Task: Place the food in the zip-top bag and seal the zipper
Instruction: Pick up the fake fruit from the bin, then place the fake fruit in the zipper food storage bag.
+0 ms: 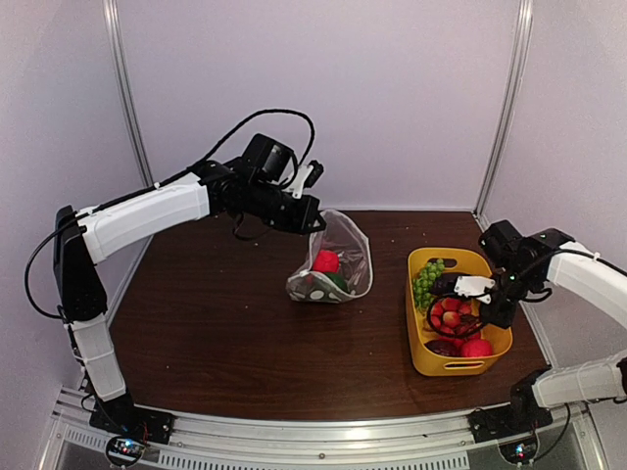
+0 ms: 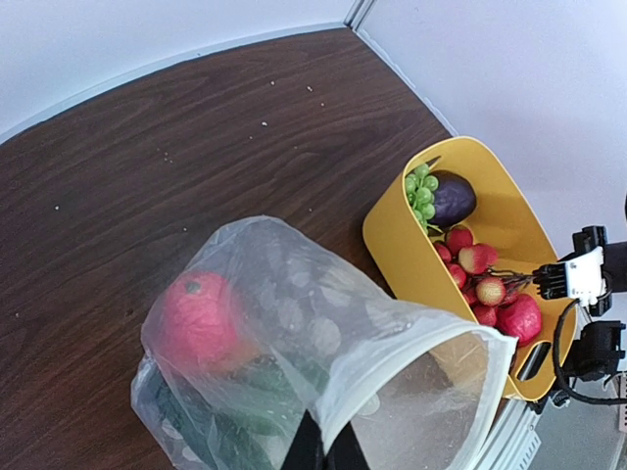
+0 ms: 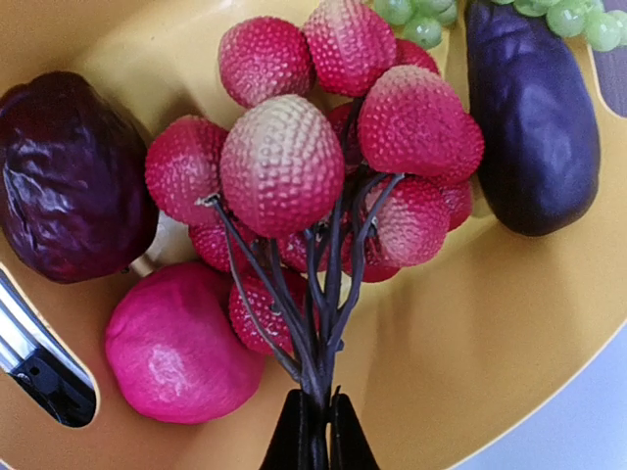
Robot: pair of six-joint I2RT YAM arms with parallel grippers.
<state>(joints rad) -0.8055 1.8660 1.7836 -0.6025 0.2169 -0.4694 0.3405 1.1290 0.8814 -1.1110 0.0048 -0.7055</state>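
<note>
My left gripper is shut on the white zipper edge of the clear zip-top bag and holds its mouth open above the table. A red fruit and green pieces lie inside the bag. My right gripper is shut on the dark stem of a bunch of red lychee-like fruits, over the yellow tub. In the tub lie green grapes, a purple eggplant, a pink fruit and a dark purple piece.
The yellow tub stands at the right of the brown table, just right of the bag. White walls close the back and the sides. A metal rail runs along the near edge.
</note>
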